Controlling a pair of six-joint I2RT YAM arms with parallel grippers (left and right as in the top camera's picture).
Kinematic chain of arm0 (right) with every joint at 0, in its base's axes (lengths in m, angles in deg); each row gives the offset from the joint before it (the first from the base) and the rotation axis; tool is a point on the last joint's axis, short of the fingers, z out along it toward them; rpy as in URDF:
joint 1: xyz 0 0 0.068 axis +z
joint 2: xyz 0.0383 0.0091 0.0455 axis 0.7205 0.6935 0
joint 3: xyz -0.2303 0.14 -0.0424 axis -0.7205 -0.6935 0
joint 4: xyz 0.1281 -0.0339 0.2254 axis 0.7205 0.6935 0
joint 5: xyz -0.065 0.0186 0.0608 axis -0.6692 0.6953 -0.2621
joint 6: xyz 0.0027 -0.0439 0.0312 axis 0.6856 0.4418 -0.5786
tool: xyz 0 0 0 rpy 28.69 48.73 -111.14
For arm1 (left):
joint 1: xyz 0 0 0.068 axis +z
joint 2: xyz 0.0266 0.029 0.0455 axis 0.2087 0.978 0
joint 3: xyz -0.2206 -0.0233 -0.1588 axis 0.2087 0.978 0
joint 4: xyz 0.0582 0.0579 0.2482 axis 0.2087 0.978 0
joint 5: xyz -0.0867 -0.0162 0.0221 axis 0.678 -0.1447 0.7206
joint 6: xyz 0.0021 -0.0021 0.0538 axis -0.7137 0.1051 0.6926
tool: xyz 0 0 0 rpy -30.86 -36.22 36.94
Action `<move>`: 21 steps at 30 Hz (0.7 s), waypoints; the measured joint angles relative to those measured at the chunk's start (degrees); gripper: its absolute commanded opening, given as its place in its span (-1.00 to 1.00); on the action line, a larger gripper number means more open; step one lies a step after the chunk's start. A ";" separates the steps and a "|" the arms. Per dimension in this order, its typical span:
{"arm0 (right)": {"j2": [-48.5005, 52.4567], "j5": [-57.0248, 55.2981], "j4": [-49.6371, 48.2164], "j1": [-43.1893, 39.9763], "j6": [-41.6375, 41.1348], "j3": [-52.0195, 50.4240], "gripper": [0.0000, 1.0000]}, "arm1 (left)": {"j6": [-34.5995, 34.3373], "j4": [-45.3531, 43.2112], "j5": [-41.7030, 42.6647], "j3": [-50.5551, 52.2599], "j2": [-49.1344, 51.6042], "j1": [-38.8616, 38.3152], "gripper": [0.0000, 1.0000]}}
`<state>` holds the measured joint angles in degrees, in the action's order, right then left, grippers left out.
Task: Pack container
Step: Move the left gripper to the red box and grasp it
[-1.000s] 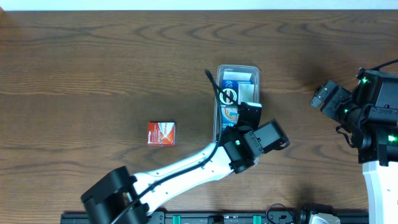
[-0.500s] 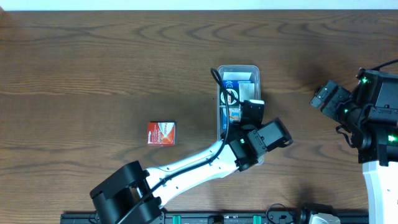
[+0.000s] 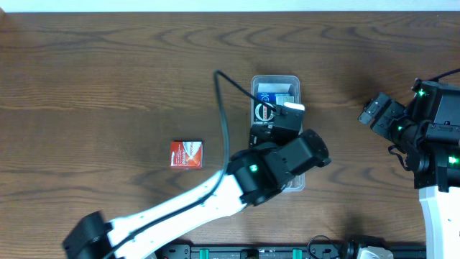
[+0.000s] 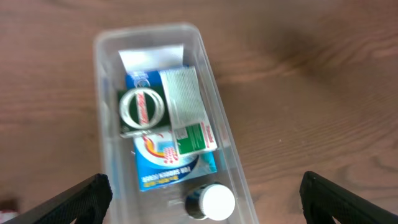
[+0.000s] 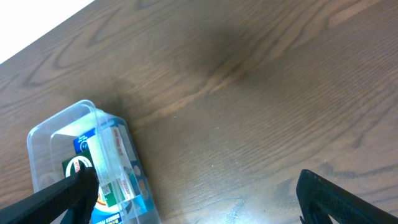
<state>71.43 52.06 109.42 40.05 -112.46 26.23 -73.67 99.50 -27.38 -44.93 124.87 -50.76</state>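
The container (image 3: 275,78) is a long clear tub standing in the middle of the table. It also shows in the left wrist view, container (image 4: 101,124), and the right wrist view, container (image 5: 59,124). Inside lie a blue packet (image 4: 165,168), a green and white box (image 4: 186,112), a dark green box with a white ring printed on it and a small white-capped bottle (image 4: 212,200). My left gripper (image 3: 277,128) hangs open over the tub's near half. In its own view the left gripper (image 4: 214,214) has its fingers spread wider than the tub, and the bottle lies loose between them. My right gripper (image 3: 374,111) is open at the far right, right gripper (image 5: 193,202), holding nothing.
A small orange-red box (image 3: 187,154) lies on the dark wooden table (image 3: 108,72), left of the container. The left arm (image 3: 215,198) reaches in from the front edge. The right arm's base (image 3: 438,180) stands at the front edge.
My left gripper has gone from shut to wide open above the container. Its arm has risen and its wrist has shifted. The right arm has not moved.
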 measured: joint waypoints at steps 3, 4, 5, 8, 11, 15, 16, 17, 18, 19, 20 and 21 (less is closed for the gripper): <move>0.00 0.00 -0.02 0.00 0.00 0.00 0.99 | 1.05 4.90 -0.59 -0.44 -3.72 1.44 0.96; 0.00 0.00 0.00 0.00 0.00 0.00 0.99 | 1.38 7.61 -0.76 -0.50 -4.85 2.45 0.96; 0.00 0.00 0.00 0.00 0.00 0.00 0.99 | 1.68 10.75 -0.96 -0.57 -5.99 3.82 0.96; 0.00 0.00 0.00 0.00 -0.02 0.00 0.98 | 2.16 21.05 -1.25 -0.68 -8.66 9.79 0.96; 0.00 -0.02 0.02 0.00 0.00 0.00 0.99 | 2.51 28.94 -1.40 -0.66 -9.88 17.99 0.96; 0.00 0.00 0.02 0.00 -0.02 0.00 0.99 | 6.47 30.69 2.01 -0.66 -9.46 28.94 0.96; 0.00 0.00 0.00 0.00 -0.02 0.00 0.98 | 7.89 30.67 3.56 -0.66 -9.16 31.23 0.96; 0.00 0.00 -0.02 0.00 0.00 0.00 0.99 | 9.73 30.58 5.99 -0.66 -8.48 34.05 0.96; 0.00 0.00 0.02 0.00 0.00 0.00 0.98 | 11.21 30.64 8.02 -0.63 -7.76 36.06 0.96; 0.00 -0.02 -0.02 0.00 0.00 0.00 0.99 | 12.59 30.58 10.10 -0.63 -6.86 38.05 0.96; 0.00 0.00 0.00 0.00 0.00 0.00 0.99 | 14.23 30.49 12.48 -0.59 -5.49 40.24 0.96; 0.00 0.00 0.00 0.00 -0.02 0.00 0.99 | 15.82 30.36 14.84 -0.46 -3.89 42.27 0.96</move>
<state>71.43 52.06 109.42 40.05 -112.49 26.23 -57.84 129.85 -12.54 -45.38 120.98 -8.49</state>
